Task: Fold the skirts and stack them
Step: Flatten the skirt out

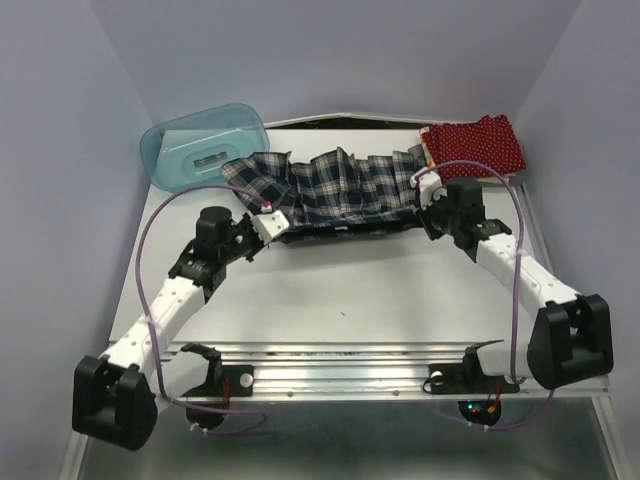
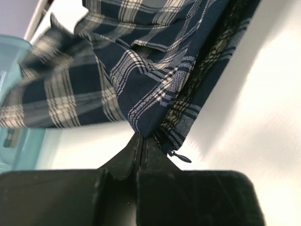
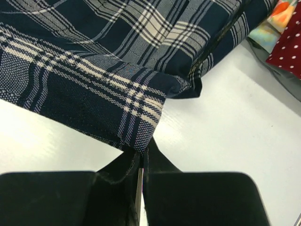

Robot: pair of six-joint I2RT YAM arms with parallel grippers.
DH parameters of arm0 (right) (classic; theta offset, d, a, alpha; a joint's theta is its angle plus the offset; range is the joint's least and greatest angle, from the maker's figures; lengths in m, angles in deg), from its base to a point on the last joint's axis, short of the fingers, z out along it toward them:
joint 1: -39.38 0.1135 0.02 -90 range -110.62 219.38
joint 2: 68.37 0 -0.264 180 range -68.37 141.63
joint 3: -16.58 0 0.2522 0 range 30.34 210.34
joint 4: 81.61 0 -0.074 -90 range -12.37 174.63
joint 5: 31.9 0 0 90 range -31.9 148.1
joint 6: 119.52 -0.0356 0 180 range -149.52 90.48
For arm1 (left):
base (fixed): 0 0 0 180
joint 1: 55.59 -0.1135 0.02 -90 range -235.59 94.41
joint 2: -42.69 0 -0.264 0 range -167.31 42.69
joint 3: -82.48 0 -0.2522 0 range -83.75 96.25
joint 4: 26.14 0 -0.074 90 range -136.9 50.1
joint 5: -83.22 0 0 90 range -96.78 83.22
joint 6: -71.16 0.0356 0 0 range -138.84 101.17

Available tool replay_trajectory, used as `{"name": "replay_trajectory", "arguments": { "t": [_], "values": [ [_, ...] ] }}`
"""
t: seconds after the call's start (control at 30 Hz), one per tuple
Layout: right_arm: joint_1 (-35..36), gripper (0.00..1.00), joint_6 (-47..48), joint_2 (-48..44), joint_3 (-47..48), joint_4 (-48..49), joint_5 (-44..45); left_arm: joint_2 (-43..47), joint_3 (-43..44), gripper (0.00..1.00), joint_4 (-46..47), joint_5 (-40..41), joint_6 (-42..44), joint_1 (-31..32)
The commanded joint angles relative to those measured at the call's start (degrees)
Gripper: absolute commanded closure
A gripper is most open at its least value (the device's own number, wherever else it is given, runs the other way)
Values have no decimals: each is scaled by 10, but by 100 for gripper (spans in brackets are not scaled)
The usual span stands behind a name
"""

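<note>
The navy-white plaid skirt (image 1: 335, 185) is stretched across the far middle of the table, with its near edge lifted and a shadow under it. My left gripper (image 1: 268, 213) is shut on its near left corner (image 2: 141, 120), beside a zipper pull (image 2: 181, 157). At the opposite end, my right gripper (image 1: 430, 205) is shut on the near right corner (image 3: 141, 136). The dark red dotted skirt (image 1: 477, 145) lies folded at the far right. It rests on the orange floral skirt (image 3: 277, 19), of which only an edge shows.
A translucent teal bin (image 1: 200, 145) stands at the far left, touching the plaid skirt's left end. The white table (image 1: 340, 290) stretches bare between the arms, with a metal rail (image 1: 340, 365) at its near edge. Grey walls close in on the left, right and back.
</note>
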Motion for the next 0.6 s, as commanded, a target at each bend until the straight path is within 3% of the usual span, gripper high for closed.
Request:
{"name": "replay_trajectory", "arguments": {
  "t": [0.0,0.07,0.13,0.17,0.2,0.23,0.27,0.3,0.37,0.47,0.57],
  "values": [
    [-30,99,65,-27,-61,-64,77,62,-46,100,-97,60,91,-17],
    [-30,99,98,-34,-75,-89,44,86,-70,100,-126,53,121,4],
    [-30,86,130,-31,-81,-153,14,94,-86,99,-179,55,145,24],
    [-30,72,169,-28,-77,-183,-27,96,-90,93,-197,62,170,45],
    [-30,39,183,-27,-65,-245,-44,99,-90,84,-244,64,183,54],
    [-30,29,217,-32,-58,-272,-64,100,-83,61,-267,61,201,58],
    [-30,21,225,-39,-50,-294,-69,102,-76,54,-289,55,202,58],
    [-30,8,232,-49,-34,-317,-69,111,-57,48,-321,49,202,58],
    [-30,0,248,-85,-13,-326,-66,135,-32,42,-338,31,169,57],
    [-30,0,255,-102,38,-312,-48,156,34,38,-354,3,133,58],
    [-30,1,219,-74,103,-294,-33,149,88,34,-311,20,46,57]
  ]
}}
